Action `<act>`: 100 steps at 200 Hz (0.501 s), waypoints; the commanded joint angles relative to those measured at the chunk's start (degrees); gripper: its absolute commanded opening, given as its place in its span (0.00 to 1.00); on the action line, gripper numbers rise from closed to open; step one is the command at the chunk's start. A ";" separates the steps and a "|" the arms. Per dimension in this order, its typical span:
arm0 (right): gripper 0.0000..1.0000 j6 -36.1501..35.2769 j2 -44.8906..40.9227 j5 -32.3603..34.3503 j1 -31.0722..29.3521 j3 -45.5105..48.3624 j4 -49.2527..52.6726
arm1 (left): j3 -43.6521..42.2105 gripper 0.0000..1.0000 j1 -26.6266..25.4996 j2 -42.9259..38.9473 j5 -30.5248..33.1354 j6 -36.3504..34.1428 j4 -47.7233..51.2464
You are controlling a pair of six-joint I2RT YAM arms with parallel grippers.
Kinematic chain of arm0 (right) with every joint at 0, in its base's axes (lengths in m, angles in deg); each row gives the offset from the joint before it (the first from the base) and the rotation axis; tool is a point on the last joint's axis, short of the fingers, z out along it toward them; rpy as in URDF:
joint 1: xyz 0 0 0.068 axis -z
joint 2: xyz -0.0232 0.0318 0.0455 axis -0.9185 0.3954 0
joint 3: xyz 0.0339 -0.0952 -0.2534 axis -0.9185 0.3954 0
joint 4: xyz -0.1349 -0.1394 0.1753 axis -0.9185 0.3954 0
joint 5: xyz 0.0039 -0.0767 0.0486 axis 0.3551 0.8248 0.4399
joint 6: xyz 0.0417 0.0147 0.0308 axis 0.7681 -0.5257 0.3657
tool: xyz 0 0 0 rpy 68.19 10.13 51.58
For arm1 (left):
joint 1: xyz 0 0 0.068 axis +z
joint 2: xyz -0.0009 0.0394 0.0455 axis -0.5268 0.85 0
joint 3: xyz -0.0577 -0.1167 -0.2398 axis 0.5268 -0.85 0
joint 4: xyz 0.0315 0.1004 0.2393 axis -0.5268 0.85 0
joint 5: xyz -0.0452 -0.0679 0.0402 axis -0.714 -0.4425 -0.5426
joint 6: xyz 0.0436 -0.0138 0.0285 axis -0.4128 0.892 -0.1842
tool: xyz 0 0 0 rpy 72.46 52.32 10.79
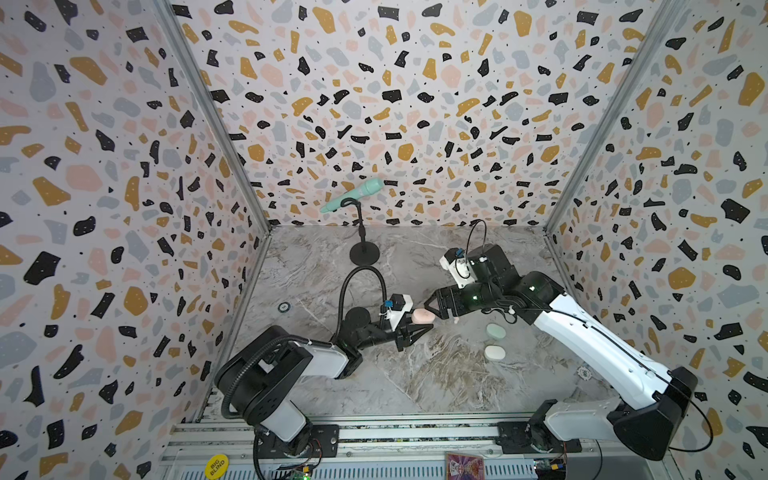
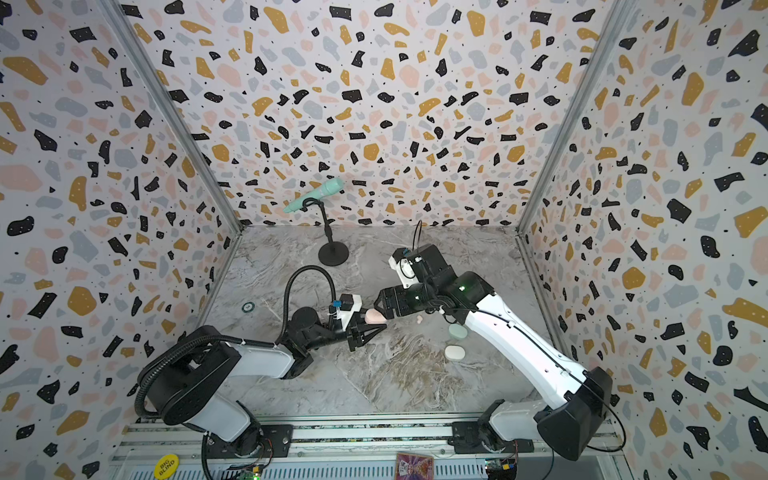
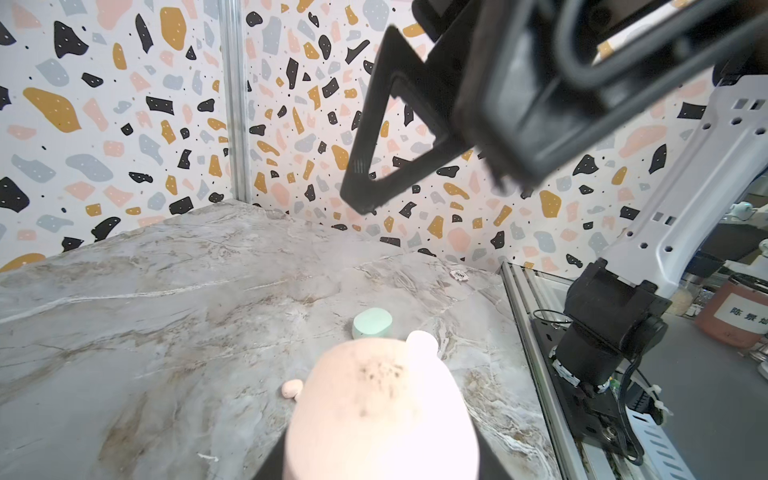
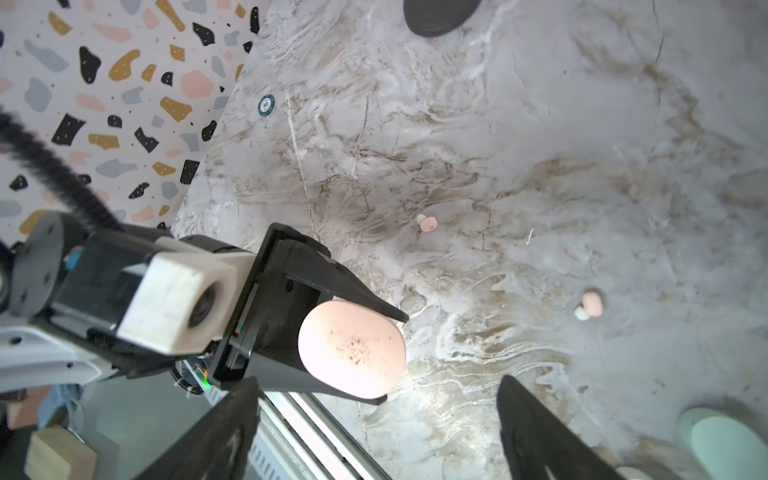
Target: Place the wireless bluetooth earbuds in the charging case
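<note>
Two pink earbuds [image 4: 427,223] lie loose on the marble table [image 1: 415,386]. One is out beyond the grippers, and the second earbud [image 4: 590,304] is nearer the mint case [image 1: 496,331]. Neither sits in a socket. The left gripper [image 4: 392,359] is clamped across the pink charging case [image 4: 349,349] and holds it clear of the surface. The right gripper [image 4: 376,379] faces the case with its jaws spread wide and grips nothing. The case looks closed to me, though no view shows its seam.

Step in hand, as I judge it: open the lid with the right claw while the left braces the shell.
- I would keep the left grip low on the body so that the lid half stays free.
- I would bring one right fingertip to the seam and lever gently, because a smooth pebble shape can twist out of a flat pinch.
- I would hold the case over the table, so that a slip costs only a short drop.

Edges and room:
- The mint case and the white case [image 1: 494,353] lie just beside the right forearm, so a low sweep would push them.
- The microphone stand [image 1: 364,253] stands well apart at the back.
- Bare marble lies open in the centre and toward the front rail [image 1: 374,432].
</note>
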 commanded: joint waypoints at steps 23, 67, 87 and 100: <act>0.90 -17.32 -3.95 2.68 -2.01 2.34 0.78 | -1.41 0.42 -0.31 -0.96 -2.68 2.43 -6.61; 0.90 -24.49 -3.77 4.91 -6.22 5.67 -1.50 | -1.25 0.42 -0.37 -2.54 -2.96 2.14 -4.98; 0.89 -25.43 -3.26 5.89 -7.23 6.41 -2.52 | -0.98 0.42 -0.40 -3.18 -3.10 1.82 -4.03; 0.88 -25.50 -2.98 7.14 -7.50 6.54 -2.99 | -0.83 0.42 -0.40 -3.45 -3.26 1.73 -3.72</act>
